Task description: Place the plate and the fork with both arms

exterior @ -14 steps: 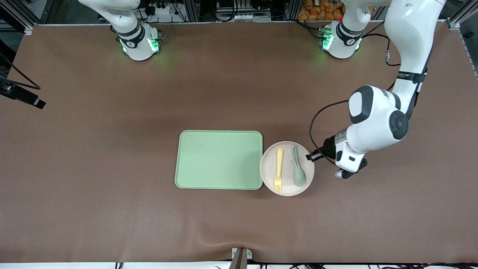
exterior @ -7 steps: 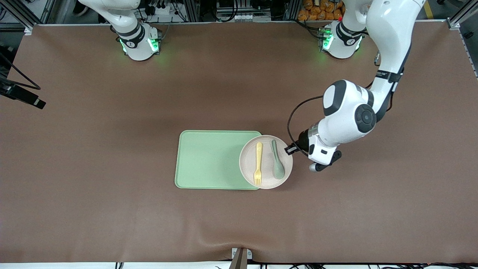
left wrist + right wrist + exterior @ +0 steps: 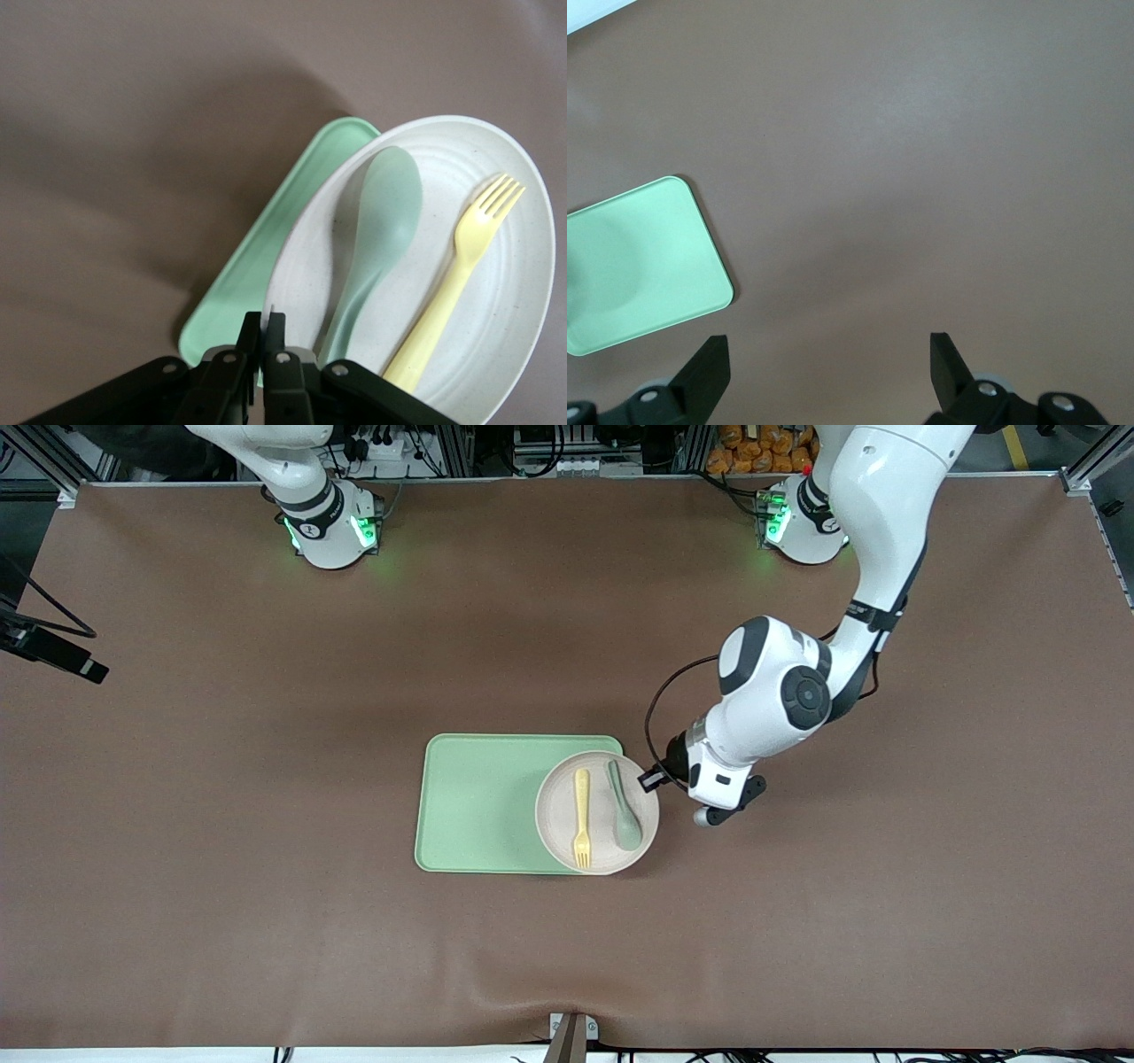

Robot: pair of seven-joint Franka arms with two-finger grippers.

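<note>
Left tool (image 3: 263, 350) clenched on rim of plate (image 3: 560, 841) over tray (image 3: 469, 806), light stiff plate, loose fork (image 3: 581, 817) may slide; right tool (image 3: 828, 359) released, waiting.

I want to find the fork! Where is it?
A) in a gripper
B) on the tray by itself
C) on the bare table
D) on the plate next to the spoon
D: the fork lies on the plate beside the spoon, and the left gripper pinches only the plate's rim.
</note>
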